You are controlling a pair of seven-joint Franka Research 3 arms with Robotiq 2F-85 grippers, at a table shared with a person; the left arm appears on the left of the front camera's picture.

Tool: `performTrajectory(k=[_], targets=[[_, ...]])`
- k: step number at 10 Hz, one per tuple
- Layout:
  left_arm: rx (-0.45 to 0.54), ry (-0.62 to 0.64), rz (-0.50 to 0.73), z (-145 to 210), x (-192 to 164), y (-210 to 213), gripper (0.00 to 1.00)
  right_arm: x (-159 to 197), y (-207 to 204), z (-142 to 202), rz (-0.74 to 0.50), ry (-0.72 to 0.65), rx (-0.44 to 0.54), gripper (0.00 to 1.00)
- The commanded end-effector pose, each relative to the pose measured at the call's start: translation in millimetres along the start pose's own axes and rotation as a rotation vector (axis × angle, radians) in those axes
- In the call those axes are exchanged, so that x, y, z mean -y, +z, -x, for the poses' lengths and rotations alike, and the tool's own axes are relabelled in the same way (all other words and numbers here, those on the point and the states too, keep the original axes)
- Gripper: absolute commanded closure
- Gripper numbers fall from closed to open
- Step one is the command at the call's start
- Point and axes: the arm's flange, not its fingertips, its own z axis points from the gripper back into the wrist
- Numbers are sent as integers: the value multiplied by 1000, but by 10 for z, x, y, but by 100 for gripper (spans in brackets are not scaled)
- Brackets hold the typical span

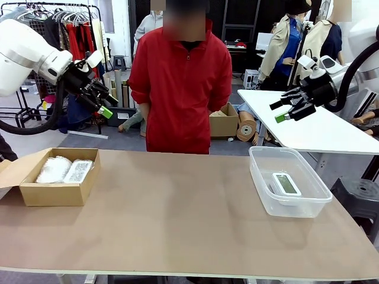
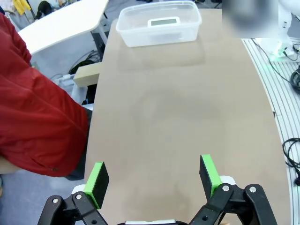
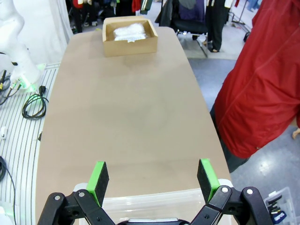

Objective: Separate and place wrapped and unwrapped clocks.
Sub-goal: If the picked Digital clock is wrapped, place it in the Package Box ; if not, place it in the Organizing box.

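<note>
While a person in a red jacket (image 1: 180, 89) stood at the far side of the brown table (image 1: 177, 213), both robot arms hung raised above its two ends. At the far left, the left gripper (image 1: 102, 100) was held high over the cardboard box (image 1: 56, 192), its green-padded fingers spread wide with nothing between them. Inside that open box, near the table's left edge, the two wrapped clocks (image 1: 64, 170) lay side by side in crinkly translucent plastic. The middle of the table between the containers was bare. Toward the right, a clear plastic tub (image 1: 289, 180) stood near the table's right edge, and the bare clock (image 1: 286, 184) lay flat on its bottom, grey screen facing up. Above and beyond the tub, the right gripper (image 1: 290, 108) hung in the air, its fingers likewise parted and holding nothing. From the right wrist camera, the tub's rim showed directly below the spread green pads (image 3: 99, 177), with the box well apart at the table's other end.
</note>
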Motion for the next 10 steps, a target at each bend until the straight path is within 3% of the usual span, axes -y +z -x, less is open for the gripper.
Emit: performTrajectory(k=[1, 10], targets=[[-4, -14, -13, -13, -9, 15, 0, -17, 5, -11, -1, 17, 2, 0], [-4, -14, -13, -13, -9, 15, 0, -17, 5, -11, -1, 17, 2, 0]])
